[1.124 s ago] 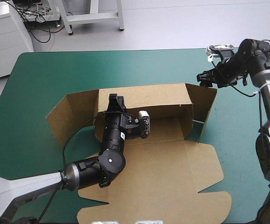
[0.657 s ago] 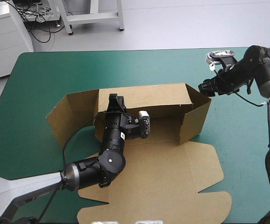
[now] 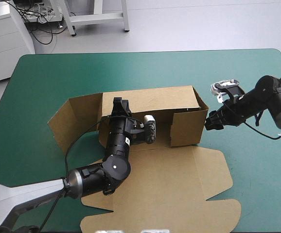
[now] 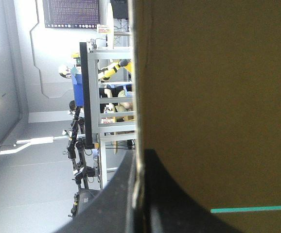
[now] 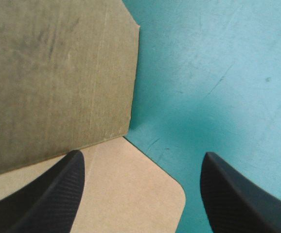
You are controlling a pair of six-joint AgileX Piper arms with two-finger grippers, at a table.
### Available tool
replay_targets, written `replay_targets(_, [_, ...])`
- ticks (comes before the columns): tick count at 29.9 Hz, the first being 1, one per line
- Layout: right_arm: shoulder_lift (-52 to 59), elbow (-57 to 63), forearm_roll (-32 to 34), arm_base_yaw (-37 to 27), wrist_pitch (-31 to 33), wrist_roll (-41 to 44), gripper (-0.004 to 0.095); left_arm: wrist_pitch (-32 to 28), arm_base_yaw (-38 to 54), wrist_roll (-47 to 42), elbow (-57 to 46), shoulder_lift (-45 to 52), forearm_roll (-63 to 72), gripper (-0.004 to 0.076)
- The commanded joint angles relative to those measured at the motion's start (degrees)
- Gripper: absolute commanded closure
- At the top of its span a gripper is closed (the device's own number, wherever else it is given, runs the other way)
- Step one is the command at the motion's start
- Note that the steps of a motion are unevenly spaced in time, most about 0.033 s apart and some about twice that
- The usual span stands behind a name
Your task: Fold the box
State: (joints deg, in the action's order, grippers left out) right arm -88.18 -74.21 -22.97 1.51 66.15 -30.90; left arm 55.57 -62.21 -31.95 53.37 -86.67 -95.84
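Box [image 3: 179,170] with walls raised; left hand [image 4: 139,167] clamped on it; right hand [image 5: 141,154] spread apart just beside it.

Before you, the teal-green table [image 3: 53,82], your brown box [image 3: 179,179] on it, centre toward six o'clock.

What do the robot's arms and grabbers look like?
Both arms are rounded black tubes with silvery grey sections farther back. The left arm carries a small white label. The right end effector and left end effector each have two broad black fin-shaped fingers.
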Motion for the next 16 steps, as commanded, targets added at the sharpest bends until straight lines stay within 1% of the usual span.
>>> replay_targets(1, [2.68,1.60,-4.88,-0.35,-1.62,-3.81,0.0278,3.11,-0.22,-0.54,1.64,2.06,-6.81,0.0756])
replay_targets(7, [2.68,4.83,-10.59,-0.35,-4.41,-10.24,0.0278,3.11,-0.22,-0.54,1.64,2.06,-6.81,0.0756])
replay_targets(13, [2.68,5.20,-10.18,-0.35,-7.85,-10.59,0.0278,3.11,-0.22,-0.54,1.64,2.06,-6.81,0.0756])
replay_targets(16, [2.68,5.30,-10.18,-0.35,-7.32,-10.01,0.0278,3.11,-0.22,-0.54,1.64,2.06,-6.81,0.0756])
